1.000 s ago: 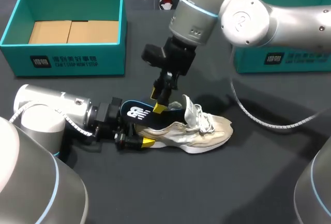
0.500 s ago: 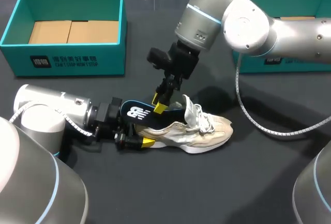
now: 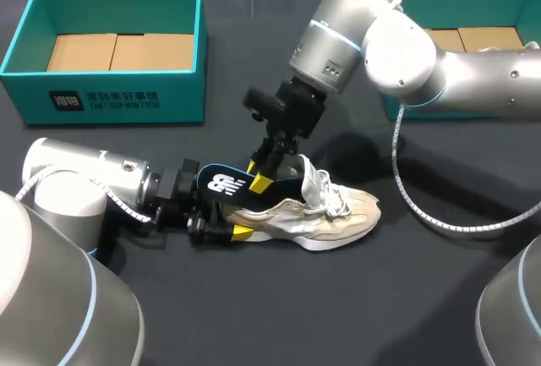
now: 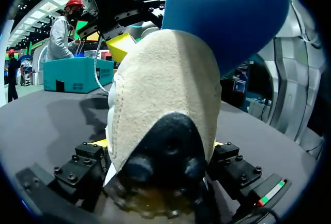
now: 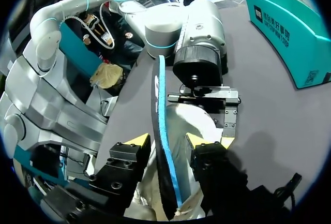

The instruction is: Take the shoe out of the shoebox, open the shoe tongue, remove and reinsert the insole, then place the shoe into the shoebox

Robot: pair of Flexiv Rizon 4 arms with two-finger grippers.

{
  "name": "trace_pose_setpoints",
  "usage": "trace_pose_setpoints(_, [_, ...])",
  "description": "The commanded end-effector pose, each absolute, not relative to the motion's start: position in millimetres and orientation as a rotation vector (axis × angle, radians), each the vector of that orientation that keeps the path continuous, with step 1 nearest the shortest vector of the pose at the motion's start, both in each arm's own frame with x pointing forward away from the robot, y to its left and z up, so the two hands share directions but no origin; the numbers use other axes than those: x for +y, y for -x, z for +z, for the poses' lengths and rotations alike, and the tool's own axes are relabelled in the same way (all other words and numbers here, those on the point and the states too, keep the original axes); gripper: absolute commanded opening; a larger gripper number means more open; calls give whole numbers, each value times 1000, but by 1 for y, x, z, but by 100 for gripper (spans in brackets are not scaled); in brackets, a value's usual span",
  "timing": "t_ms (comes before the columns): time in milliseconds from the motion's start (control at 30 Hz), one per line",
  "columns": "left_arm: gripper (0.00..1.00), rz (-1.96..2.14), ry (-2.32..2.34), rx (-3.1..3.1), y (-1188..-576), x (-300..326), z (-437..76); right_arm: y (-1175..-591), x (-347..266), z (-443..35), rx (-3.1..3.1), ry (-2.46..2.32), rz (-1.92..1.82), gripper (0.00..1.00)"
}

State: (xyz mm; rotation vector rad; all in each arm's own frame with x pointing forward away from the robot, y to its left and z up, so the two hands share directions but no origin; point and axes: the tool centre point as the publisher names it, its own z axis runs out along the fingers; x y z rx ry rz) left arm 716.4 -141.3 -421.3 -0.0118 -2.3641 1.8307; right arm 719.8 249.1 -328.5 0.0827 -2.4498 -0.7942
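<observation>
A beige sneaker [image 3: 317, 214] stands upright on the dark table, toe to the right. Its dark blue insole [image 3: 221, 185] sticks up out of the heel opening. My left gripper [image 3: 221, 219] lies flat on the table and is shut on the shoe's heel [image 4: 160, 94], with both fingers against its sides. My right gripper [image 3: 257, 175] comes down from above onto the insole. In the right wrist view the insole [image 5: 161, 146] stands edge-on between the gripper's [image 5: 168, 141] yellow fingertips [image 5: 138, 141], with a gap still showing on one side.
A teal shoebox [image 3: 101, 100] with cardboard inside stands at the back left. A second teal box [image 3: 461, 100] is at the back right, under my right arm. A cable [image 3: 414, 205] loops down from that arm beside the shoe's toe.
My right gripper's fingers have narrowed around the insole, and the right arm's upper part has swung slightly right. The left arm and the shoe have stayed put.
</observation>
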Motion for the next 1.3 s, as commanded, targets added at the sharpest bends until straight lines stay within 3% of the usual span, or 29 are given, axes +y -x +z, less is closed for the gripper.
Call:
trace_pose_setpoints(33, [0, 1829, 11, -2365, -717, -141, -422, -718, 252, -331, -2441, -96, -796, 41])
trace_pose_setpoints(567, [0, 1829, 11, -2365, -717, -141, -422, -709, 254, -327, -2420, -184, -820, 30])
trace_pose_setpoints(1167, [0, 1829, 11, -2365, -717, -141, -422, -708, 260, -330, -2385, -227, -838, 0])
trace_pose_setpoints(1300, [0, 1829, 11, -2365, -717, -141, -422, -707, 263, -326, -2390, -257, -853, 0])
